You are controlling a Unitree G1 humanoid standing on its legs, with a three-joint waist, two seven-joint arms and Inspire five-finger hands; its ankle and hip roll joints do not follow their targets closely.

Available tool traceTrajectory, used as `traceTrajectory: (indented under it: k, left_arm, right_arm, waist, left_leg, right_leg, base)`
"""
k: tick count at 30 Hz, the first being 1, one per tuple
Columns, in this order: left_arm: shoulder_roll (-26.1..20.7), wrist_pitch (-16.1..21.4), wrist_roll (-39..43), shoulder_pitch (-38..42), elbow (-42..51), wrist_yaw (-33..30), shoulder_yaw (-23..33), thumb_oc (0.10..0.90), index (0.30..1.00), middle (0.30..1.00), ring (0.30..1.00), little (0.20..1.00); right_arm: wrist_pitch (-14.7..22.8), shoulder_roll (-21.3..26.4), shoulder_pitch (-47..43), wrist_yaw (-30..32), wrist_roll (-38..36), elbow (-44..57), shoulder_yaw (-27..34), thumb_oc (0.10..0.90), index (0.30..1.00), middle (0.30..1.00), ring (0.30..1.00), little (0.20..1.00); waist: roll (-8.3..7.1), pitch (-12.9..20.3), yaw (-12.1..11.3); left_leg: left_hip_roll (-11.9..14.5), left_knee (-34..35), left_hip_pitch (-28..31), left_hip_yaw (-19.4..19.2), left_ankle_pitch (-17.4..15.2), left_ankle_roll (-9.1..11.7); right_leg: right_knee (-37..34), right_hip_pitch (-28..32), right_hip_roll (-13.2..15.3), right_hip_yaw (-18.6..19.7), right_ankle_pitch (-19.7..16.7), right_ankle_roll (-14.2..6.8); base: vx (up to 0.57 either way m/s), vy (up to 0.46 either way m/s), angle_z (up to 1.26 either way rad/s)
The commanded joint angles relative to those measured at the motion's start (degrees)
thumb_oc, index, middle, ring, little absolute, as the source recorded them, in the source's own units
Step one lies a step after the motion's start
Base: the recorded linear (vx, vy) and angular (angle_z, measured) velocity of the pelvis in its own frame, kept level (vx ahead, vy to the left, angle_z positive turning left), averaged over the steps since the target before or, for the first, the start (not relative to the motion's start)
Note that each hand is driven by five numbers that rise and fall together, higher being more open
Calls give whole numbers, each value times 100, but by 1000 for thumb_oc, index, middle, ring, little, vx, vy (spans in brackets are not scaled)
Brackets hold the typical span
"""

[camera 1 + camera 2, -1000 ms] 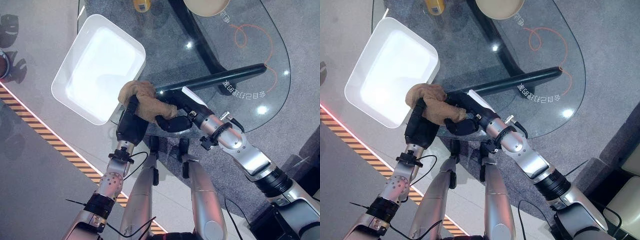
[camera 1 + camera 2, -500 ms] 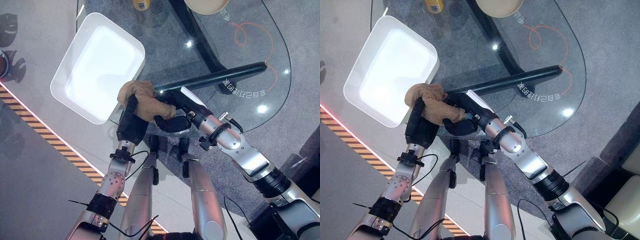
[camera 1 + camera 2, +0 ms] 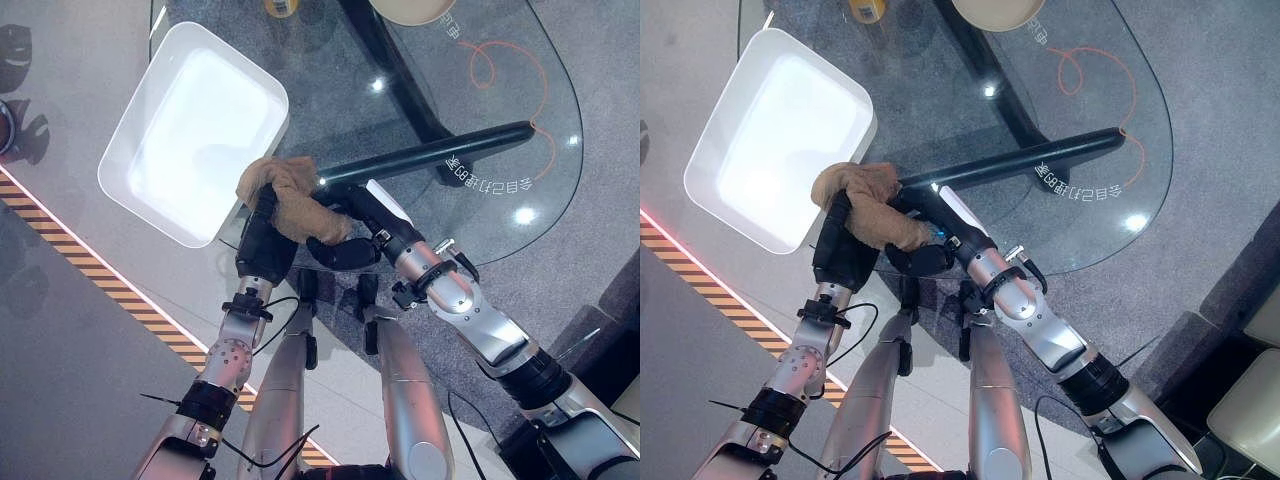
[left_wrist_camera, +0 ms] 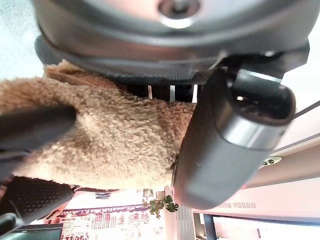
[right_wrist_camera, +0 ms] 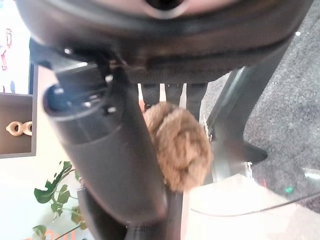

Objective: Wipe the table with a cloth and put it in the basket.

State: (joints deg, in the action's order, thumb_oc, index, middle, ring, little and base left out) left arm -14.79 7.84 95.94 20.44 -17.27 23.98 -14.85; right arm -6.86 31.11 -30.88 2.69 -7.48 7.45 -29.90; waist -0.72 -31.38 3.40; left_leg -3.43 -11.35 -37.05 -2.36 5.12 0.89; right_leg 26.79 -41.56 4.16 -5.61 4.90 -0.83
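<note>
A fuzzy brown cloth (image 3: 290, 195) is bunched at the near left edge of the glass table (image 3: 480, 220), right beside the white basket (image 3: 283, 105). My left hand (image 3: 262, 250) comes up from below with its fingers curled into the cloth (image 4: 110, 140), and its thumb (image 4: 225, 140) presses against it. From the right, my right hand (image 3: 345, 250) is opening its fingers round the other end. In the right wrist view a tuft of the cloth (image 5: 180, 145) sits between the thumb (image 5: 110, 160) and the fingers.
A black table leg bar (image 3: 430, 155) runs under the glass just beyond the hands. A yellow object (image 3: 283, 8) and a beige bowl (image 3: 420, 10) sit at the table's far edge. Striped tape (image 3: 110, 290) marks the floor on the left.
My right forearm has swung a little to the left. My left hand keeps hold of the cloth at about the same spot, while the right is opening.
</note>
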Motion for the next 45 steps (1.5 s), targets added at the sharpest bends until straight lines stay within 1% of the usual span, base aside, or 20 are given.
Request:
traceTrajectory:
  k: [1, 4, 11, 13, 23, 31, 36, 39, 42, 43, 45]
  left_arm:
    - [314, -233, -371, 434, 1304, 797, -38, 100, 300, 300, 300, 200]
    - [331, -235, -399, 415, 1326, 785, -9, 100, 300, 300, 300, 200]
    - [368, -240, -445, 332, 1353, 809, 139, 100, 300, 300, 300, 200]
    - [369, -242, -458, 309, 1367, 788, 172, 100, 300, 300, 300, 200]
    - [380, -141, -532, 222, 1436, 777, 410, 100, 300, 300, 300, 200]
    - [289, 9, -507, 62, 1539, 815, 738, 100, 300, 300, 300, 200]
    - [260, 83, -512, 48, 1560, 845, 850, 100, 300, 300, 300, 200]
    - [202, 309, -556, 33, 1603, 943, 966, 100, 300, 300, 300, 200]
    - [139, 712, -803, -19, 1760, 916, 1044, 100, 300, 300, 300, 200]
    - [121, 782, -868, -37, 1810, 878, 1066, 100, 300, 300, 300, 200]
    - [27, 1135, -1356, -132, 2028, 538, 1165, 100, 300, 300, 300, 200]
  right_arm:
    - [121, -70, 128, 246, 266, 452, 212, 800, 900, 900, 900, 900]
    - [145, -71, 162, 440, 280, 465, 315, 800, 900, 900, 900, 900]
    - [464, -83, 390, 1036, 244, 486, 809, 800, 900, 900, 900, 900]
    - [556, -84, 461, 1102, 187, 494, 934, 800, 900, 900, 900, 900]
    - [659, -94, 710, 1303, 199, 479, 1374, 800, 900, 900, 900, 900]
    - [913, -75, 1089, 1353, -7, 438, 1823, 800, 900, 900, 900, 900]
    - [1029, -106, 1192, 1249, -111, 441, 1926, 800, 900, 900, 900, 900]
    - [960, -116, 1209, 1185, -143, 447, 1946, 800, 900, 900, 900, 900]
    - [885, -125, 1294, 1092, -192, 477, 1967, 800, 900, 900, 900, 900]
    - [869, -125, 1326, 1067, -211, 493, 1976, 800, 900, 900, 900, 900]
    - [769, -136, 1448, 955, -253, 544, 2001, 800, 900, 900, 900, 900]
  waist:
    - [-73, 159, 2]
    - [-74, 159, 7]
    - [-85, 159, 53]
    - [-97, 159, 62]
    - [-121, 159, 87]
    - [-130, 159, 112]
    - [-117, 159, 116]
    - [-96, 159, 106]
    - [-70, 159, 94]
    - [-64, 159, 90]
    - [-21, 159, 63]
  left_leg:
    - [-180, -1051, -206, -85, -836, -151]
    - [-181, -1058, -205, -91, -848, -157]
    - [-154, -1063, -204, -128, -886, -168]
    - [-143, -1077, -203, -135, -897, -169]
    - [-104, -1067, -182, -160, -928, -174]
    - [-77, -1041, -109, -178, -941, -170]
    - [-67, -1018, -93, -180, -932, -170]
    - [-63, -1003, -94, -179, -928, -170]
    - [-64, -987, -94, -172, -924, -165]
    - [-68, -985, -95, -168, -922, -165]
    - [-91, -970, -105, -147, -902, -161]
  right_leg:
    - [-904, 268, -162, 240, -539, -287]
    - [-900, 266, -167, 247, -540, -288]
    - [-878, 238, -189, 286, -534, -310]
    - [-866, 241, -193, 294, -531, -315]
    - [-857, 240, -203, 301, -514, -326]
    - [-851, 303, -223, 308, -490, -331]
    - [-856, 313, -221, 314, -487, -337]
    - [-861, 311, -217, 315, -474, -326]
    - [-872, 313, -204, 302, -467, -320]
    - [-876, 315, -202, 298, -467, -319]
    - [-887, 314, -198, 278, -469, -313]
  base:
    - [0, 0, 0]
    - [0, 0, 0]
    - [0, 0, 0]
    - [0, 0, 0]
    - [0, 0, 0]
    - [0, 0, 0]
    - [0, 0, 0]
    - [0, 0, 0]
    - [0, 0, 0]
    - [0, 0, 0]
    - [0, 0, 0]
